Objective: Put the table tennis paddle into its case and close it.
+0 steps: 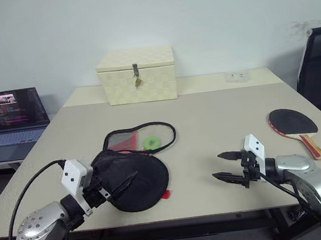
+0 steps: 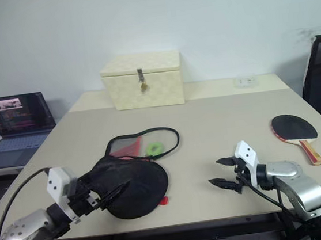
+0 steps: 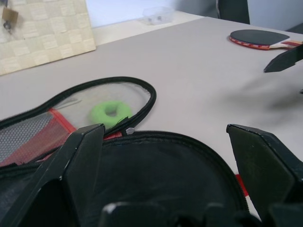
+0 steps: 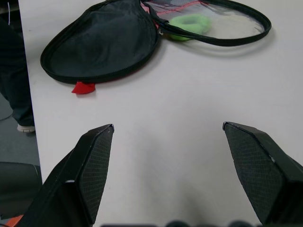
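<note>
Your left gripper (image 1: 117, 188) is spread over the unzipped case (image 1: 133, 178), perhaps touching it; your right gripper (image 1: 226, 166) hangs spread, paddle (image 1: 293, 123) well apart.

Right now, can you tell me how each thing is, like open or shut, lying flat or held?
Case: unzipped, lying open on the table, green ring inside.
Paddle: lying flat, outside the case, untouched.
Woven box: lid shut, latched.
Laptop: open, screen on.
Left gripper: open, at the case's black flap.
Right gripper: open, holding nothing.
</note>
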`<action>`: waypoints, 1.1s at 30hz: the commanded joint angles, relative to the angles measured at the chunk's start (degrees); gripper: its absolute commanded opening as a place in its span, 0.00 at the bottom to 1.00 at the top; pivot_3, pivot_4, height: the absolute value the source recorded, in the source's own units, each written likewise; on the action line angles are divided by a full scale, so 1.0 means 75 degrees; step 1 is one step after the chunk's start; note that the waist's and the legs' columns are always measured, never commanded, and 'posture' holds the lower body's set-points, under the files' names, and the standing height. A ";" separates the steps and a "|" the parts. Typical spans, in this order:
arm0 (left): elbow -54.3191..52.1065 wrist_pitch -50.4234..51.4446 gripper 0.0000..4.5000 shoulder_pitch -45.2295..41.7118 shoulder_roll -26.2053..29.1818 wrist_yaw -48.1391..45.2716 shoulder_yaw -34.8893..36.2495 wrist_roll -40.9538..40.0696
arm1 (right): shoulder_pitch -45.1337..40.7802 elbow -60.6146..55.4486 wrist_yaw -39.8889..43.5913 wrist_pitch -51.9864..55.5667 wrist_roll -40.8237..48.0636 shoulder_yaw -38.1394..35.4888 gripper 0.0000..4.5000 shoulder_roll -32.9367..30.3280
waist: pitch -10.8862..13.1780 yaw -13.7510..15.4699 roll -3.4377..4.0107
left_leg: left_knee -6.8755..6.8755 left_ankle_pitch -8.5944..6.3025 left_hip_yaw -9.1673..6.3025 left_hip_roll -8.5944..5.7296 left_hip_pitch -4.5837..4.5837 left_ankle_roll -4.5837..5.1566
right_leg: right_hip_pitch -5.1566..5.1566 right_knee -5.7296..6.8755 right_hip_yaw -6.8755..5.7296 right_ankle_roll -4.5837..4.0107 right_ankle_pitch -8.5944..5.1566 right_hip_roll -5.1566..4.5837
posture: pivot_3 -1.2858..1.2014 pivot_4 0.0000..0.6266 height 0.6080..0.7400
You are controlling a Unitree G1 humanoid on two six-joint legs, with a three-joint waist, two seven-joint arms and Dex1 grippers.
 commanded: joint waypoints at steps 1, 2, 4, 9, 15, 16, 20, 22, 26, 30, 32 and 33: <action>0.0239 -0.0384 1.00 -0.0352 0.0040 -0.0218 -0.0016 0.0130 | -0.0135 -0.0329 -0.0103 0.0175 0.0205 -0.0353 0.89 -0.0165 | -0.0001 0.0005 -0.0001 | 0.0000 0.0000 -0.0001 0.0000 0.0000 0.0000 | 0.0000 -0.0001 0.0000 0.0000 0.0000 0.0000 | 0.52 0.24 1.00; 0.0463 -0.0507 1.00 -0.0541 0.0026 -0.0254 -0.0073 0.0225 | -0.0126 -0.0361 -0.0214 0.0223 0.0182 -0.0401 0.89 -0.0148 | -0.0001 0.0008 -0.0001 | 0.0000 0.0000 0.0000 -0.0003 0.0000 0.0000 | 0.0001 0.0000 -0.0001 0.0000 0.0000 0.0000 | 0.52 0.24 1.00; 0.0693 -0.0544 1.00 -0.0803 -0.0010 -0.0295 -0.0140 0.0244 | -0.0133 -0.0518 -0.0367 0.0480 0.0280 -0.0497 0.89 -0.0127 | -0.0001 0.0011 -0.0001 | 0.0003 0.0000 0.0005 -0.0003 0.0000 0.0000 | 0.0002 0.0001 -0.0005 0.0000 0.0000 0.0001 | 0.52 0.24 1.00; 0.1063 -0.0431 1.00 -0.1002 0.0372 -0.1086 -0.0242 0.0101 | -0.0250 -0.1148 -0.0731 0.1384 0.0790 -0.0578 0.89 -0.0047 | -0.0001 -0.0005 -0.0001 | -0.0002 -0.0001 0.0003 -0.0003 -0.0006 0.0000 | -0.0004 -0.0001 0.0000 0.0000 0.0000 0.0000 | 0.52 0.24 1.00; 0.1220 -0.0174 1.00 -0.0708 0.1020 -0.2187 -0.0228 -0.0122 | -0.0417 -0.1627 -0.1187 0.1891 0.1124 -0.0304 0.89 0.0376 | 0.0000 -0.0013 0.0000 | -0.0008 -0.0001 0.0003 0.0003 -0.0007 0.0000 | -0.0010 0.0000 -0.0002 -0.0005 -0.0002 0.0003 | 0.52 0.24 1.00; 0.1316 -0.0244 1.00 -0.0633 0.1152 -0.2492 -0.0306 -0.0078 | -0.0449 -0.1666 -0.1185 0.1903 0.1186 -0.0284 0.89 0.0437 | 0.0000 -0.0013 0.0000 | -0.0008 -0.0001 0.0002 0.0002 -0.0007 0.0000 | -0.0011 0.0000 -0.0001 -0.0004 -0.0003 0.0002 | 0.52 0.24 1.00; 0.1526 -0.0270 1.00 -0.0707 0.1337 -0.3084 -0.0675 0.0018 | -0.0417 -0.1855 -0.1066 0.2029 0.1363 -0.0325 0.89 0.0317 | 0.0000 0.0010 0.0001 | -0.0009 -0.0001 0.0003 0.0001 -0.0007 0.0000 | -0.0010 -0.0001 -0.0005 -0.0008 -0.0005 0.0002 | 0.52 0.24 1.00; 0.1870 -0.0494 1.00 -0.0872 0.1338 -0.3351 -0.1007 0.0308 | -0.0386 -0.1746 -0.0991 0.1912 0.1312 -0.0394 0.89 0.0209 | 0.0000 0.0033 0.0000 | -0.0007 -0.0001 0.0003 -0.0002 -0.0011 0.0000 | -0.0009 -0.0003 -0.0010 -0.0008 -0.0006 0.0001 | 0.52 0.24 1.00; 0.2450 -0.1005 1.00 -0.1125 0.1327 -0.3697 -0.1424 0.0842 | -0.0372 -0.1824 -0.1066 0.1948 0.1418 -0.0452 0.89 0.0209 | 0.0000 0.0013 0.0000 | -0.0007 -0.0001 0.0006 0.0001 -0.0012 0.0001 | -0.0012 -0.0003 -0.0009 -0.0009 -0.0006 0.0001 | 0.52 0.24 1.00; 0.3171 -0.1700 1.00 -0.1375 0.1308 -0.4081 -0.1841 0.1407 | -0.0408 -0.2287 -0.0666 0.2154 0.1988 -0.0384 0.89 0.0071 | 0.0001 0.0010 0.0002 | -0.0012 -0.0001 0.0008 0.0001 -0.0014 0.0001 | -0.0017 -0.0002 -0.0007 -0.0010 -0.0006 0.0002 | 0.52 0.24 1.00; 0.3497 -0.2048 1.00 -0.1545 0.1300 -0.4228 -0.1980 0.1623 | -0.0462 -0.2429 -0.0456 0.2062 0.2051 -0.0308 0.89 -0.0060 | 0.0001 0.0010 0.0002 | -0.0012 -0.0001 0.0006 0.0003 -0.0017 0.0001 | -0.0018 -0.0003 -0.0010 -0.0011 -0.0007 0.0002 | 0.52 0.24 1.00; 0.3577 -0.2116 1.00 -0.1588 0.1294 -0.4318 -0.2034 0.1650 | -0.0470 -0.2476 -0.0345 0.1994 0.2009 -0.0239 0.89 -0.0160 | 0.0001 0.0010 0.0001 | -0.0012 -0.0001 0.0006 0.0003 -0.0017 0.0001 | -0.0018 -0.0003 -0.0011 -0.0010 -0.0007 0.0002 | 0.52 0.24 1.00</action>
